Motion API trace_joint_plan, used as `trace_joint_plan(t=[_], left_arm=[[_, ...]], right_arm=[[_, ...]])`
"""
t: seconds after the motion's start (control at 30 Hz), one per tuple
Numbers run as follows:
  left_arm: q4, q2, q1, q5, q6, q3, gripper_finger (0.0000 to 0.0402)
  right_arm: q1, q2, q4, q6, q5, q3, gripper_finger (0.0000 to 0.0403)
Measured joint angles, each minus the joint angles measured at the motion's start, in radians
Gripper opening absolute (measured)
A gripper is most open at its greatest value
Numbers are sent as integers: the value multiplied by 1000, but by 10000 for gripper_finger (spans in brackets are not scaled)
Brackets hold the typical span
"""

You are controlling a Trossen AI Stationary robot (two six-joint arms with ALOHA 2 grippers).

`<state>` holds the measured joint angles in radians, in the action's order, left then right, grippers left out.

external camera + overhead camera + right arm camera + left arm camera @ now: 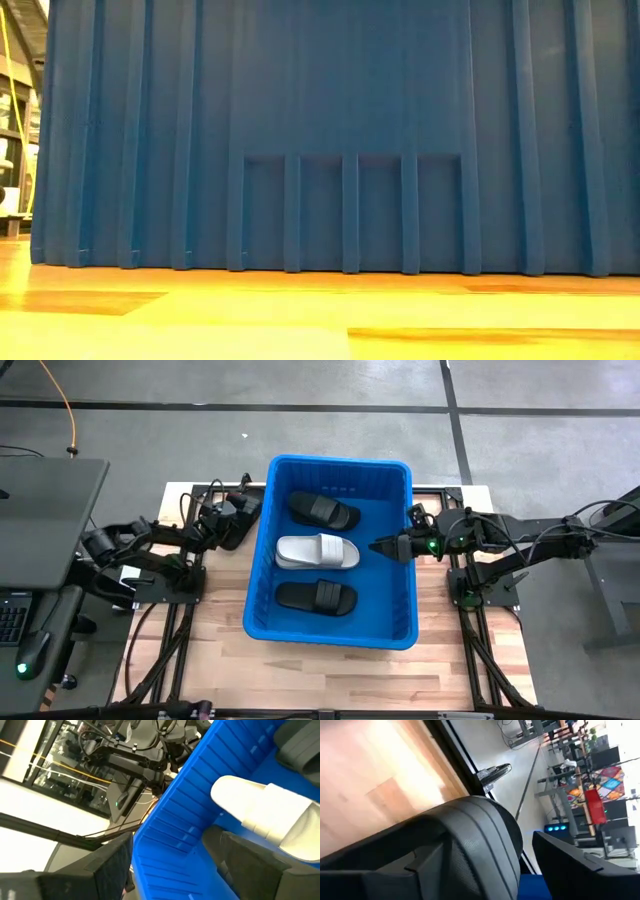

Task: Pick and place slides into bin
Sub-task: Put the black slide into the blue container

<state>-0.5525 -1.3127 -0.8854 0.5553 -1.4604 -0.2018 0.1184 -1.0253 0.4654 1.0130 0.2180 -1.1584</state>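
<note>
**Three slides in the bin, right tool over its right side**

Three slides lie inside the blue bin [262, 575], each set crosswise. The far one is a black slide [324, 511] near the far wall, angled a little. The middle one is a white slide [318, 552], its wide strap across the centre. The near one is a second black slide [316, 597], lying level and just beside the white one. All three rest on the bin floor, apart from the walls.

The bin sits in the middle of the wooden worktop [215, 650], between the two arms. In the low view its ribbed blue wall fills almost the whole picture, standing on the worktop's surface.

The right tool [378, 547] reaches in from the right, over the bin's right side, its tip pointing toward the white slide and stopping a little short of it. In the right wrist view its two dark fingers [255, 862] stand apart with nothing between them, and the white slide shows just beyond.

The left tool [247, 506] reaches out to another black slide on the worktop just left of the bin, outside its wall. In the left wrist view its fingers [470, 845] are closing on the slide between them.
</note>
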Motion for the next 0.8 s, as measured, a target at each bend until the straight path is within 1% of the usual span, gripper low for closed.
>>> trace_joint_plan(t=[0.1, 0.17, 0.23, 0.3, 0.37, 0.4, 0.5, 0.57, 0.7, 0.8], left_arm=[[2, -43, 1, -36, 40, -22, 234], [-10, -72, 2, -59, 73, -29, 201], [-24, -92, 3, -85, 109, -30, 154], [-25, -96, 12, -98, 139, -28, 97], [-66, -97, 17, -96, 194, -22, 35], [-95, -101, 15, -104, 233, -20, 19], [-174, -101, 7, -113, 332, -18, 15], [-214, -101, -3, -152, 385, -18, 7], [-217, -80, -11, -279, 466, -18, 6], [-219, -36, -12, -288, 493, -18, 5]], right_arm=[[0, 0, 0, 0, 14, 0, 288], [0, 0, 0, 0, 23, 0, 288], [0, -1, 0, 0, 37, 0, 288], [0, -1, 0, 0, 37, 0, 288], [0, -1, 0, 0, 37, 0, 288], [0, -1, 0, 0, 37, 0, 288], [0, -1, 0, 0, 37, 0, 288], [0, -1, 0, 0, 37, 0, 288], [0, -1, 1, -8, 39, 0, 288], [0, -1, 1, -22, 40, 0, 288]])
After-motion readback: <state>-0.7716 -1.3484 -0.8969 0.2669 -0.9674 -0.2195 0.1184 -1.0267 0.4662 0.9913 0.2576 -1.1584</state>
